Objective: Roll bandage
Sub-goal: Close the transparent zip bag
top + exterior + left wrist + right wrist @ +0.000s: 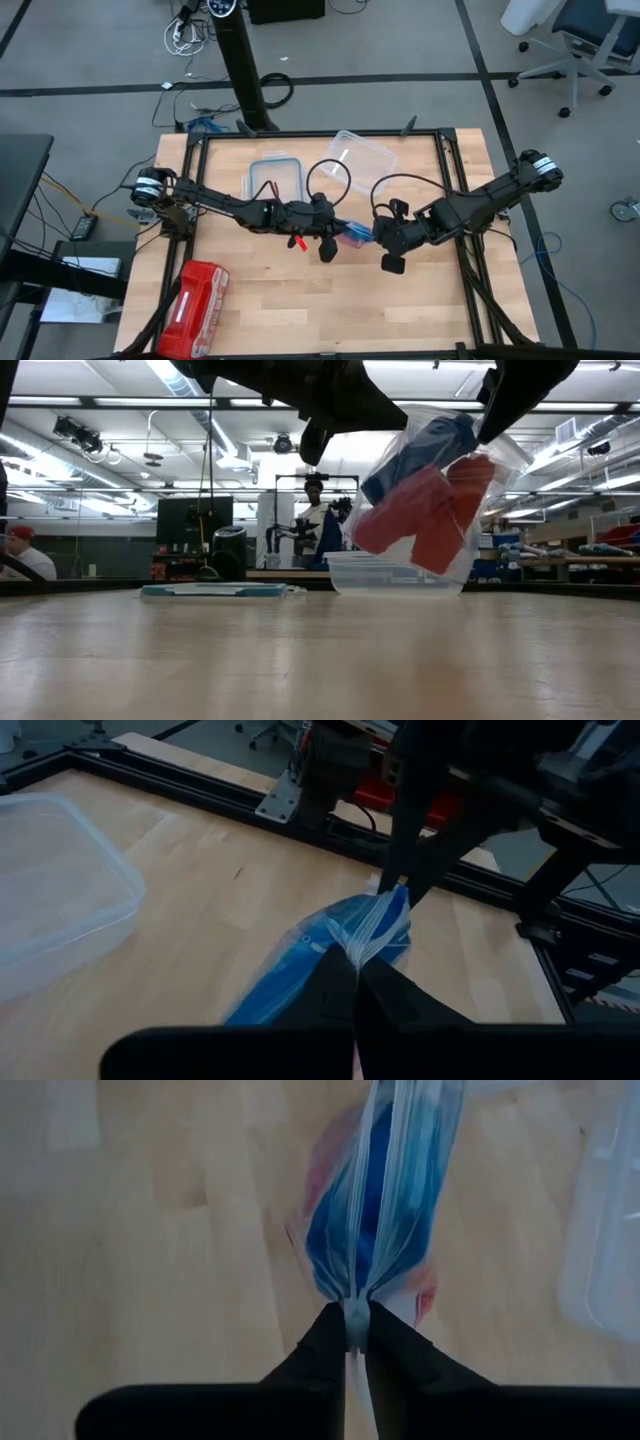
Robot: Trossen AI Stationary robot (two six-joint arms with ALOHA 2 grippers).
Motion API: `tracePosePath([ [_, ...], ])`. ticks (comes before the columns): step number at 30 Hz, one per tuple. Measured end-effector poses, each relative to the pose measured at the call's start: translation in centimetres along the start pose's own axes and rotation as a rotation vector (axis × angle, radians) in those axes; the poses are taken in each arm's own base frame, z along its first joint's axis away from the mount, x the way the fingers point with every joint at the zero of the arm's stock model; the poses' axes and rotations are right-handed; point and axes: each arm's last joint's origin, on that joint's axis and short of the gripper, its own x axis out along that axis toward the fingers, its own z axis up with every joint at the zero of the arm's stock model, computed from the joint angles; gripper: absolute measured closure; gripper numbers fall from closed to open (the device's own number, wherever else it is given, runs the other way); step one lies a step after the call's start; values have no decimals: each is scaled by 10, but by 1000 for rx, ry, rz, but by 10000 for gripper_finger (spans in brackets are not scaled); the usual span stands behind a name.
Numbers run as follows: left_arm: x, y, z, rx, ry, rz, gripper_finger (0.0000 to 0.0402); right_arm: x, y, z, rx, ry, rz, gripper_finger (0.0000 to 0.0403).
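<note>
Both arms meet over the middle of the wooden surface, holding between them a clear plastic bag lifted off the wood; the left gripper has its fingers pinched together on one edge of the bag, and the right gripper has its fingers clamped on the opposite edge, the film gathered into pleats at each grip; inside the bag sits the bandage, a bright blue bundle near the top, with red-pink fabric rolls packed just below it; behind the bag an open clear container rests on the surface, its blue-rimmed lid beside it; a red pouch lies near the front left corner.
</note>
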Motion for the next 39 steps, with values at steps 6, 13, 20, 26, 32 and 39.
tracePosePath([
  [6,0,0,0,1,5,-10,402,-1,1,-3,6,23,0,370],
  [13,0,0,0,2,7,-7,402,-2,2,-9,4,80,15,374],
  [20,0,1,0,1,-1,7,402,-3,4,-14,-36,112,19,343],
  [26,0,0,2,-1,-16,0,402,-10,7,-15,-31,74,40,287],
  [32,0,-4,3,49,-44,-13,402,-26,-5,-17,97,-10,-60,264],
  [39,-1,-16,1,136,-84,-53,402,-47,13,-26,92,-233,-118,266],
])
